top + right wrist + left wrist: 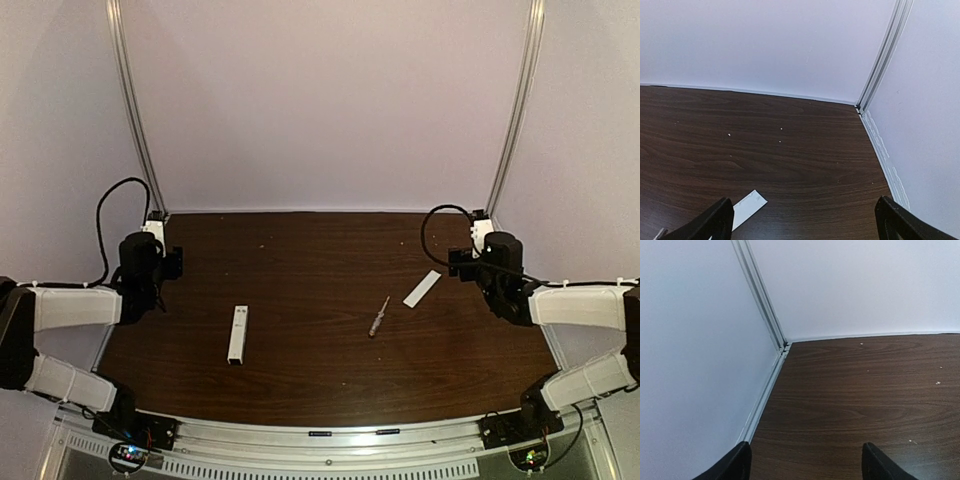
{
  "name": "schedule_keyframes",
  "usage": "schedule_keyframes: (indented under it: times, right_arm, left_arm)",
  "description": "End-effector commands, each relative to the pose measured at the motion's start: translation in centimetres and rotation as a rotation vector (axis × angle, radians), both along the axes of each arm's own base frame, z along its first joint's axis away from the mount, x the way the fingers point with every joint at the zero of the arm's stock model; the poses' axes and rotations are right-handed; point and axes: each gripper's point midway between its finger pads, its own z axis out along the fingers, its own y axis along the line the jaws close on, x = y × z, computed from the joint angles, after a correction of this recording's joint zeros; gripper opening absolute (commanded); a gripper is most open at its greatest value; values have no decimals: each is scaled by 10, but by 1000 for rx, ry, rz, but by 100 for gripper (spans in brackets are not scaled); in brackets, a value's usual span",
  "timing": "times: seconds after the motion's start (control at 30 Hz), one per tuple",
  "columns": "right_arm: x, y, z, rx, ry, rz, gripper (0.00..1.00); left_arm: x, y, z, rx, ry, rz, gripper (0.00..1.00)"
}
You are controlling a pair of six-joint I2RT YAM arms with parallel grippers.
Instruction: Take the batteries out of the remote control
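The remote control (237, 334) is a slim white bar lying lengthwise on the dark wood table, left of centre, with a dark opening at its near end. No batteries show. My left gripper (170, 262) hovers at the far left edge, well away from the remote; its wrist view shows the black fingertips (735, 466) spread wide with only bare table between them. My right gripper (458, 262) hovers at the far right, open and empty (805, 222).
A small silvery screwdriver (378, 317) lies right of centre. A thin flat white strip (422, 288) lies beyond it, near my right gripper, and its end shows in the right wrist view (747, 206). White walls with metal corner rails (762, 300) enclose the table.
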Motion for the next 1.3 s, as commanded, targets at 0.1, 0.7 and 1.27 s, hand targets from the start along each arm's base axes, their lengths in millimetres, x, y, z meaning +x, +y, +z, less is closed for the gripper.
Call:
schedule_keyframes:
  times: [0.1, 0.7, 1.27]
  right_arm:
    - [1, -16, -6, -67, -71, 14, 100]
    - [9, -64, -25, 72, -165, 22, 100]
    - [13, -78, -40, 120, -188, 16, 100]
  left_arm:
    - [16, 17, -10, -72, -87, -104, 72]
    - [11, 21, -23, 10, -181, -203, 77]
    - [0, 26, -29, -13, -225, -204, 97]
